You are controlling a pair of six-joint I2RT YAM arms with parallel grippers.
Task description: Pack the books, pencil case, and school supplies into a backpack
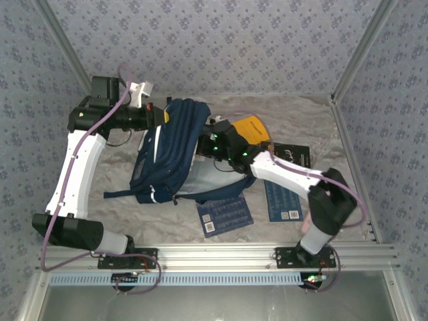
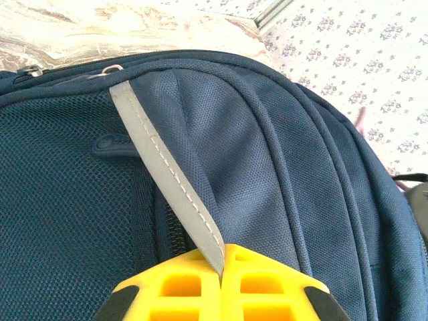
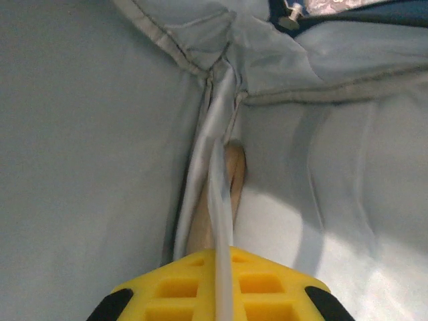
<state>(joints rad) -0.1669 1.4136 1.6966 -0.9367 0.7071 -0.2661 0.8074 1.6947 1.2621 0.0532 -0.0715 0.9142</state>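
The left hand (image 2: 221,267) is shut tight on a grey strip (image 2: 167,174) of the backpack (image 2: 281,167), low in the left wrist view. The right hand (image 3: 224,262) is shut on a thin, pale, flat item inside the bag.

If the left hand pulls too hard, the cloth could slip out and the bag could flop shut.

From above, the orange book (image 1: 253,126), black book (image 1: 292,155), a blue book (image 1: 224,215) and a second blue book (image 1: 284,199) lie on the surface (image 1: 294,114), right of the bag. The right wrist view looks inside and finds something tan (image 3: 234,167) behind the flat item, maybe the pencil case.
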